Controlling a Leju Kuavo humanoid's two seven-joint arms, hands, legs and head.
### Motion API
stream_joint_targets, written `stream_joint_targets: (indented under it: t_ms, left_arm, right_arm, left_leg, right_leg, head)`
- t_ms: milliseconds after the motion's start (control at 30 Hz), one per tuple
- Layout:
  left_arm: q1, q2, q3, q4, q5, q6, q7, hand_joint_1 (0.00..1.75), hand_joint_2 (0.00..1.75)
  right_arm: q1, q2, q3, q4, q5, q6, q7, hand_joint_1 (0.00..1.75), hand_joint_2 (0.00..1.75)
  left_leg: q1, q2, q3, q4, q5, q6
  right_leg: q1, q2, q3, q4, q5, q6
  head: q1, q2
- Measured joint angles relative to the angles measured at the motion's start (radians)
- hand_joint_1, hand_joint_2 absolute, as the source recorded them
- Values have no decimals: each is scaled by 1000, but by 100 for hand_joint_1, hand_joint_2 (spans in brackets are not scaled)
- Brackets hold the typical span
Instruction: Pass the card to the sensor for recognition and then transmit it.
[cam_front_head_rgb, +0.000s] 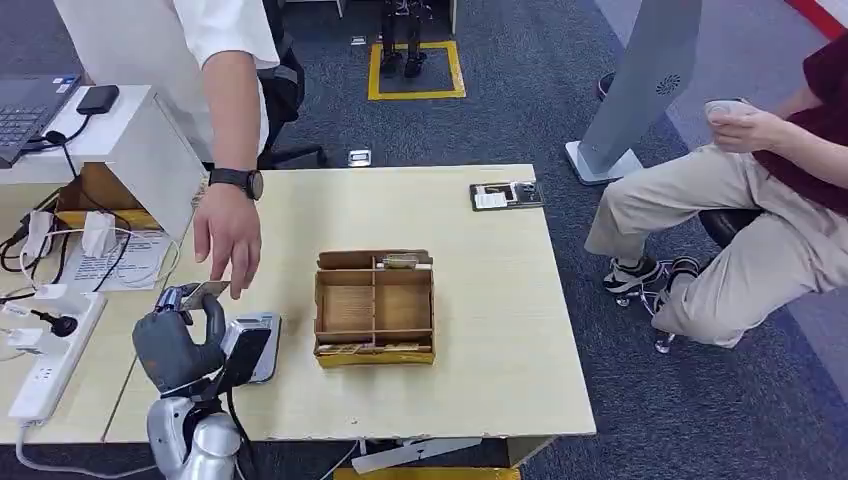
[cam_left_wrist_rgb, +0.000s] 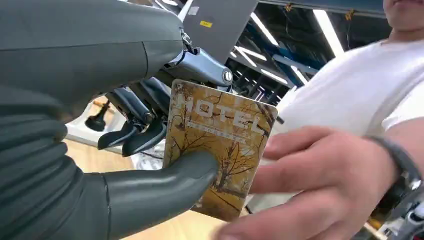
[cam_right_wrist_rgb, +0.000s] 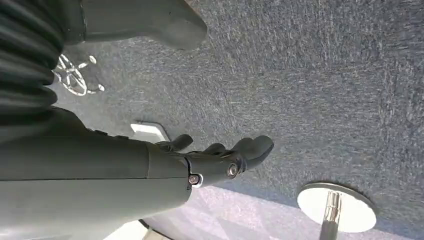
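A yellow hotel card (cam_left_wrist_rgb: 220, 142) with tree artwork is pinched between the thumb (cam_left_wrist_rgb: 165, 185) and the dark fingers (cam_left_wrist_rgb: 135, 132) of my left hand (cam_front_head_rgb: 180, 340). That hand is raised over the table's front left, with the card (cam_front_head_rgb: 192, 294) sticking up from it. A standing person's hand (cam_front_head_rgb: 230, 235) reaches down to the card, and its fingers (cam_left_wrist_rgb: 310, 185) touch the card's free edge. The grey card sensor (cam_front_head_rgb: 255, 345) lies on the table just right of my left hand. My right hand (cam_right_wrist_rgb: 220, 160) hangs over the carpet, fingers spread and holding nothing.
A cardboard divider box (cam_front_head_rgb: 375, 305) stands mid-table, right of the sensor. A black phone with a white label lies at the far right corner. A power strip (cam_front_head_rgb: 50, 360), cables and a laptop (cam_front_head_rgb: 25, 110) crowd the left side. A seated person (cam_front_head_rgb: 740, 200) is at the right.
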Motion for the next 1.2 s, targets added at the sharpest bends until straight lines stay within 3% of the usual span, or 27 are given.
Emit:
stream_joint_targets:
  t_ms: [300,333,367,600,1200]
  left_arm:
    - [-93,-10,0,36,158,-1,-16,175,175]
    - [-105,-13,0,42,174,-1,-16,147,175]
    - [-117,-15,0,46,196,-1,-17,0,175]
    - [-165,-28,0,73,322,-1,-18,0,175]
    - [-170,-31,0,72,381,-1,-67,0,175]
  right_arm:
    - [-5,0,15,0,6,0,5,0,175]
    - [-5,0,16,0,7,0,7,0,175]
    - [-5,0,19,0,8,0,9,0,175]
    - [-7,0,25,0,0,0,10,0,175]
    - [-7,25,26,-19,-19,0,10,0,175]
  left_leg:
    - [0,0,0,0,0,0]
    - [0,0,0,0,0,0]
    - [0,0,0,0,0,0]
    - [0,0,0,0,0,0]
    - [0,0,0,0,0,0]
  right_leg:
    - [0,0,0,0,0,0]
    - [0,0,0,0,0,0]
    - [0,0,0,0,0,0]
    - [0,0,0,0,0,0]
    - [0,0,0,0,0,0]
  head:
    - [0,0]
    - [0,0]
    - [0,0]
    - [0,0]
    - [0,0]
